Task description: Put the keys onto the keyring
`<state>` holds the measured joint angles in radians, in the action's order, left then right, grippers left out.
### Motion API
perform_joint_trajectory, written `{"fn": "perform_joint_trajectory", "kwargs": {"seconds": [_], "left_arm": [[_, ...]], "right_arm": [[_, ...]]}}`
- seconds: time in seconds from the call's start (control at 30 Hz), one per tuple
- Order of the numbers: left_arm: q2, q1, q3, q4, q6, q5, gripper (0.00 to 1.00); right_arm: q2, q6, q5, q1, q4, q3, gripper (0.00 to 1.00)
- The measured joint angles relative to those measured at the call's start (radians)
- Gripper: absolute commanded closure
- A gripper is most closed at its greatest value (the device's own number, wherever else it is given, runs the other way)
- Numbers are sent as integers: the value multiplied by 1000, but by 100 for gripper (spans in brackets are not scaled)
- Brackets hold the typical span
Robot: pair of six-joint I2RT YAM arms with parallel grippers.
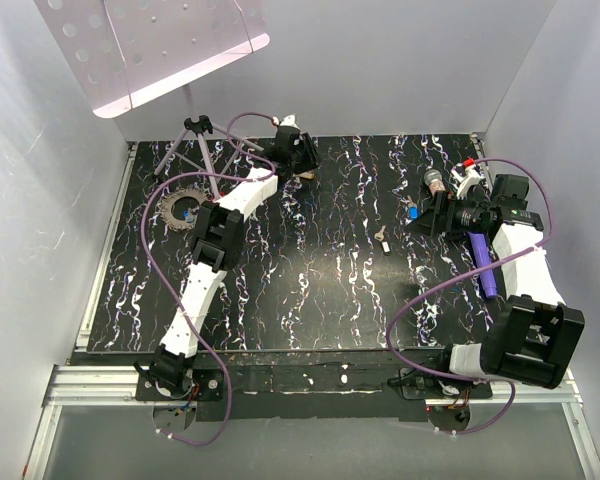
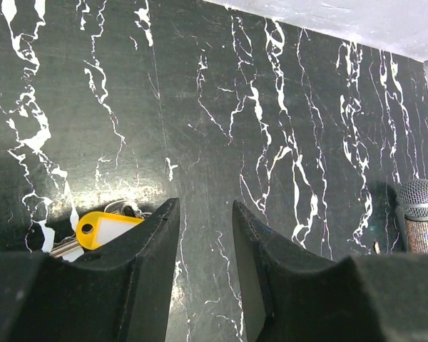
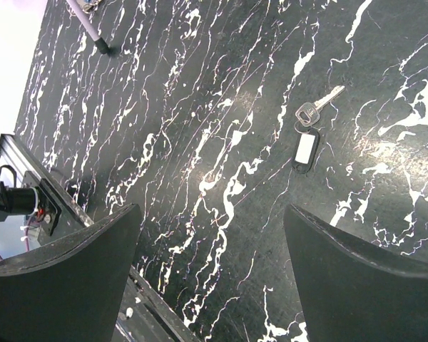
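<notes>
Lying flat at the far left of the black marbled table (image 1: 310, 300), a round grey toothed ring (image 1: 172, 205) has a blue piece (image 1: 186, 212) in its hole, and a small tripod (image 1: 198, 127) stands just beyond it. Right of these, near the far edge, the left gripper (image 2: 205, 206) points down at the table with its fingers part-way apart, bare tabletop between them and nothing pinched. A yellow-tagged key (image 2: 103, 228) lies just left of the left finger, its silver blade partly hidden behind that finger; whether they touch cannot be told. Near the middle of the table, well apart from both grippers, a silver key (image 3: 317, 107) lies joined to a black-rimmed tag (image 3: 305, 149) with a white face. Farther right, the right gripper (image 3: 210, 214) hangs over the table with its fingers spread wide, holding nothing. A microphone (image 1: 433, 181) with a mesh head sits just beyond it, and a purple tube lies beside the right arm.
</notes>
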<state>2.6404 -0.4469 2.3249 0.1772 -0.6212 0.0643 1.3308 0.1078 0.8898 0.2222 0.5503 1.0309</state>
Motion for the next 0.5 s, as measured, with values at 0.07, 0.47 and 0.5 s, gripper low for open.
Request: {"fn": "perform_joint_trajectory", "kwargs": {"seconds": [0.07,0.47,0.5], "left_arm": [[14,1,17,0,-18,-8,69],[79,23,37,14,-103,-28,73],[79,24,38,16,-105,-30,73]], "right_arm": [[0,0,3,1,0,0,11],[0,0,7,6,0,0,11],[0,0,7,6,0,0,11]]}}
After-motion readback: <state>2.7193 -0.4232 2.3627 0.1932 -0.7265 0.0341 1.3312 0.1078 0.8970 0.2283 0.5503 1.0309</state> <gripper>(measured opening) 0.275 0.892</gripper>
